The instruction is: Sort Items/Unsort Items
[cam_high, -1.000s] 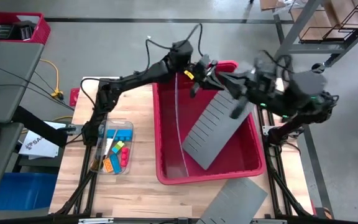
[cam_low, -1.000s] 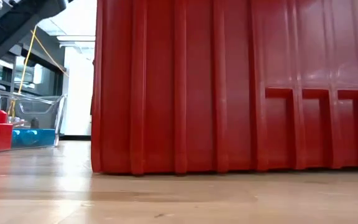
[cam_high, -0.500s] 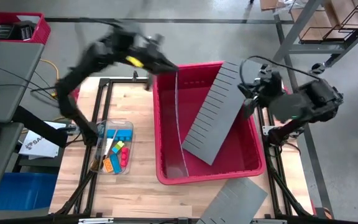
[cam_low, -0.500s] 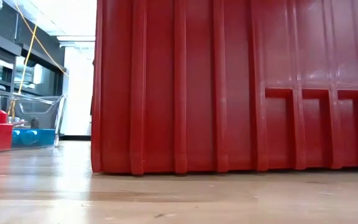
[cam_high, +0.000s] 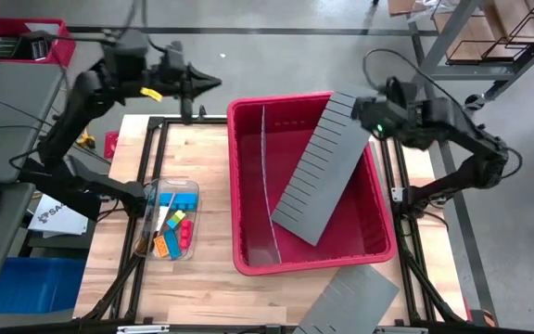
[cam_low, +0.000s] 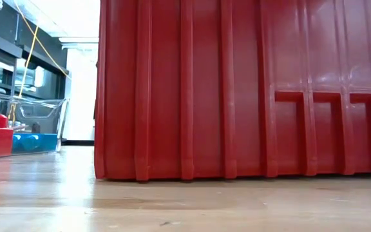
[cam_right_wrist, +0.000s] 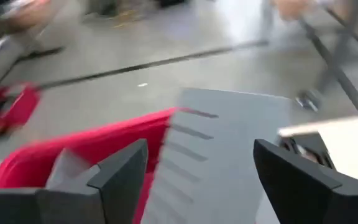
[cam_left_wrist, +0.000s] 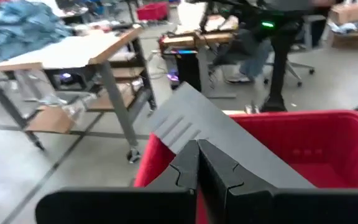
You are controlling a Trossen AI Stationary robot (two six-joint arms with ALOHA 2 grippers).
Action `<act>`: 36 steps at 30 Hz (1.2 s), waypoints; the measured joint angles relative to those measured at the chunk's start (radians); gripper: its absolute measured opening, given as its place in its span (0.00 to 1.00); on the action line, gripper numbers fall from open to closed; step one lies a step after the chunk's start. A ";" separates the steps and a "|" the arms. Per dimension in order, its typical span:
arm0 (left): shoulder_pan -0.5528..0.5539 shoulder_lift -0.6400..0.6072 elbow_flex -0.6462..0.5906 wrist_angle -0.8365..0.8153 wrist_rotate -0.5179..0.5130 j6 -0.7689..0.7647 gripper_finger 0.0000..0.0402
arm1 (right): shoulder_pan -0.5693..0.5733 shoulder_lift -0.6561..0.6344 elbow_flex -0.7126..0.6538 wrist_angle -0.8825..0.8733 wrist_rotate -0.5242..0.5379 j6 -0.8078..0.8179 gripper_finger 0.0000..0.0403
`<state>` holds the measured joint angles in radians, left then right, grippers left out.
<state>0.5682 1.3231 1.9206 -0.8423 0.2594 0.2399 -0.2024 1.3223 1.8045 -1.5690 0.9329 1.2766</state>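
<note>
A: Where do we find the small coloured blocky items [cam_high: 172, 230] at this point?

B: We see them in the clear plastic tray [cam_high: 147, 215] on the left part of the wooden table [cam_high: 208, 158], to the left of the large red plastic bin [cam_high: 378, 195]. Blue, orange, yellow, green and red pieces lie packed together in it. In the low view, red and blue pieces [cam_low: 8, 140] show behind the tray's clear wall.

A: And the left gripper [cam_high: 213, 81]?

B: We see it above the table's far edge, just beyond the bin's far left corner, well apart from the tray. Its fingers [cam_left_wrist: 199, 163] are pressed together with nothing between them.

A: The right gripper [cam_high: 367, 113]?

B: It hangs at the bin's far right corner, beside the top end of the grey slotted panel [cam_high: 318, 172] that leans inside the bin. Its fingers [cam_right_wrist: 124, 169] stand wide apart and hold nothing. The whole bin lies between it and the items.

A: Anything else?

B: A second grey slotted panel [cam_high: 346, 299] lies at the table's near edge.
</note>
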 joint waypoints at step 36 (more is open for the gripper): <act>0.051 0.000 -0.102 0.033 0.001 0.057 0.00 | -0.813 -0.176 -0.500 0.448 -0.821 -0.580 0.71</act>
<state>0.6187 1.3235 1.8183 -0.8089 0.2604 0.2967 -1.0159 1.1459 1.3049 -1.1208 0.1122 0.6970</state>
